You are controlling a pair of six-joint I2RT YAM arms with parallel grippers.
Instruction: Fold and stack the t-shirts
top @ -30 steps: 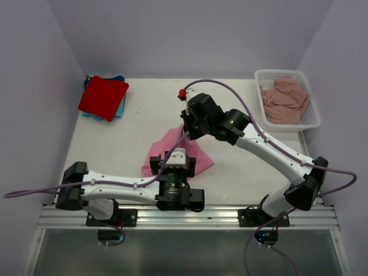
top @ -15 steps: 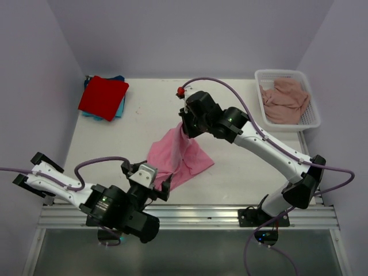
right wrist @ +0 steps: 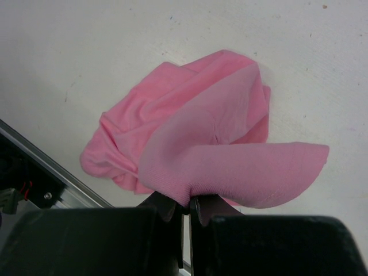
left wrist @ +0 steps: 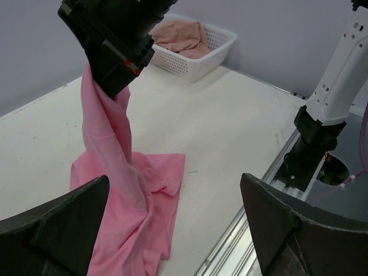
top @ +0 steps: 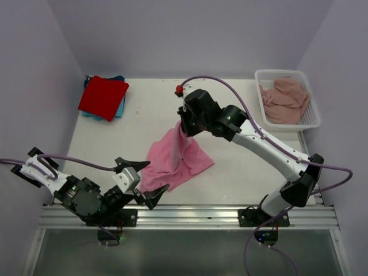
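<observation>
While the right gripper (top: pixel 183 124) sits just above the centre of the top view, its jaws are clamped tight on a fold of the pink shirt (top: pixel 175 158); the right wrist view shows that cloth bunched right between the fingertips and flopping over them. From the pinch the shirt hangs in a narrow twisted column, then spreads into a rumpled heap on the table (top: pixel 241 167), mid-frame and a touch towards the bottom; part lifted, part lying, nothing folded about it. Down in the lower left, the left gripper (top: pixel 145 181) stands with its jaws spread wide and nothing between them, pointing up and right at the shirt's near corner; it is held high over the table, clear of the cloth. Up in the upper left corner of the table, the red shirt (top: pixel 103 96) lies folded flat on top of the teal shirt (top: pixel 120 109), only teal and dark blue edges peeking out around it. Over in the upper right, the dusty-pink shirt (top: pixel 283 99) sits crumpled inside the white basket (top: pixel 286 73), well apart from both arms.
</observation>
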